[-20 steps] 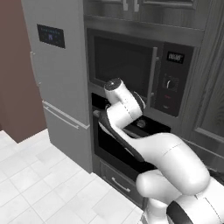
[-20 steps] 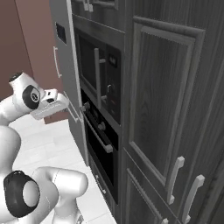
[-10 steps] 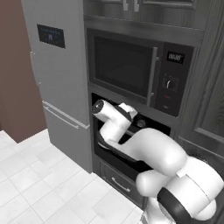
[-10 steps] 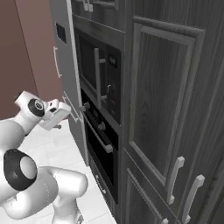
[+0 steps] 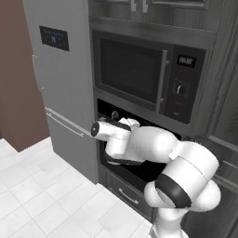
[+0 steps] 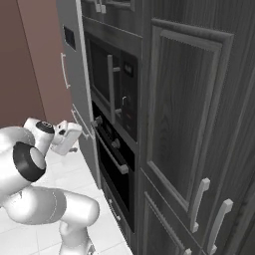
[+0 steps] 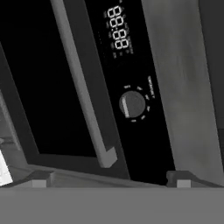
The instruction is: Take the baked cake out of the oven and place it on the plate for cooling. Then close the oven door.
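The oven [image 6: 113, 172] sits under the microwave, and its oven door [image 6: 117, 185] stands shut, with the long silver handle [image 6: 111, 154] across its top. My arm hides most of the oven [image 5: 137, 171] in the left base view. My gripper [image 6: 69, 135] hangs in front of the oven's upper left, apart from it, and points at the oven's door handle and control panel. In the hand view my gripper [image 7: 110, 178] is open with nothing between its fingertips [image 7: 42, 177]. The cake is hidden and the plate is out of view.
The black microwave [image 5: 139, 74] with its vertical handle [image 7: 83, 87], display [image 7: 118, 33] and knob [image 7: 132, 104] is right above the oven. A grey fridge [image 5: 65, 88] stands to the left, tall cabinet doors [image 6: 184, 119] to the right. White tiled floor [image 5: 42, 195] lies below.
My arm has swung down and left, bringing the hand lower in front of the oven. The jaws stayed open. The oven door has not moved.
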Controlling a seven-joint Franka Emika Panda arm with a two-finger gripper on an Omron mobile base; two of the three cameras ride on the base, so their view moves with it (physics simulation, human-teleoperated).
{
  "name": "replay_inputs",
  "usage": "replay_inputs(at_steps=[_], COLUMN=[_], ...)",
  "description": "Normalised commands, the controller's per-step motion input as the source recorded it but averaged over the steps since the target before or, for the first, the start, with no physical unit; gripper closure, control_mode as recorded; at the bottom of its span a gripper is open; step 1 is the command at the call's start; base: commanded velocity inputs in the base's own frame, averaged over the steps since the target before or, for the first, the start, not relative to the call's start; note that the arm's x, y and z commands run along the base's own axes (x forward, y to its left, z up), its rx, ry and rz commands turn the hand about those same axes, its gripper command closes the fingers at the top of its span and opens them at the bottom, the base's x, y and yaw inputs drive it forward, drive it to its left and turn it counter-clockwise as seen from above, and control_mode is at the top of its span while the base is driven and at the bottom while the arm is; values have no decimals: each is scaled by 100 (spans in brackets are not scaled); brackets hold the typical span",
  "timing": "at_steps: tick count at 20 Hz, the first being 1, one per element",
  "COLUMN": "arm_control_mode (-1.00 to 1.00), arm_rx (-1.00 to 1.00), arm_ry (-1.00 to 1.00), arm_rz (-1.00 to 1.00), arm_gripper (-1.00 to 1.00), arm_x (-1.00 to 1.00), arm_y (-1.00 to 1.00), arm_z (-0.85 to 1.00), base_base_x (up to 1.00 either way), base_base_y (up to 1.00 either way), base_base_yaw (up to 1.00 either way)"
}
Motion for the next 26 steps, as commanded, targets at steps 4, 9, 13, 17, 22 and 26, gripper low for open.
replay_inputs(at_steps=[4, 9, 13, 17, 22, 26], arm_control_mode=[-100, -100, -100, -100, -100, -100], arm_rx=[-21, -18, -14, -11, -8, -6], arm_ry=[0, 0, -2, -3, -1, 0], arm_rz=[-2, -1, -2, -3, -5, -4], arm_gripper=[-100, -100, -100, -100, -100, -100], arm_x=[35, 35, 19, 11, 20, 29], arm_y=[0, -4, -10, -16, -21, -29], arm_z=[-40, -39, -32, -20, -14, -15], base_base_x=[0, 0, 0, 0, 0, 0], base_base_y=[0, 0, 0, 0, 0, 0], base_base_yaw=[0, 0, 0, 0, 0, 0])
